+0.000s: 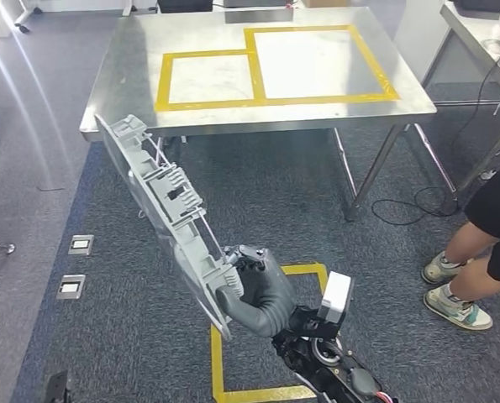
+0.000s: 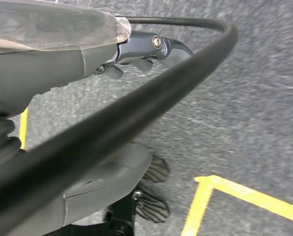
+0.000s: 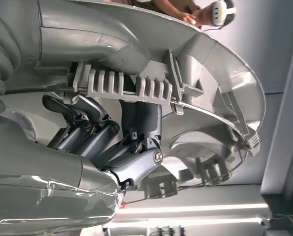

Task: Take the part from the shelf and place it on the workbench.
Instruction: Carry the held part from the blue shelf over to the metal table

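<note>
Right now your long grey moulded plastic part (image 1: 165, 210), ribbed and clipped along its inner face, is off the shelf and in the air, tilted so its far end points up toward the near left corner of the workbench. Your right hand (image 1: 258, 290) is clamped on its lower end: in the right wrist view the thick grey thumb lies over one face of the part (image 3: 197, 98) while the dark fingers (image 3: 100, 132) curl in behind the ribbed edge.

Your left hand (image 2: 145, 49) hangs over the grey carpet (image 2: 248, 98); its dark fingers look partly curled with nothing in them, but you cannot tell for certain how far they are closed.

Ahead stands the steel tabletop (image 1: 139, 59), marked with two adjoining rectangles of yellow tape (image 1: 260, 75), near the part's far end but not touching it. A person in pale trainers (image 1: 456, 306) stands on the carpet to your right, by the table's legs.

You appear to be in the carrying step, with the placing not yet done. The next move calls for closing on the bench, lifting the part above the table edge, levelling it, and setting it down inside a taped rectangle before the fingers let go. Mind the long free end; it could catch the table's rim.
</note>
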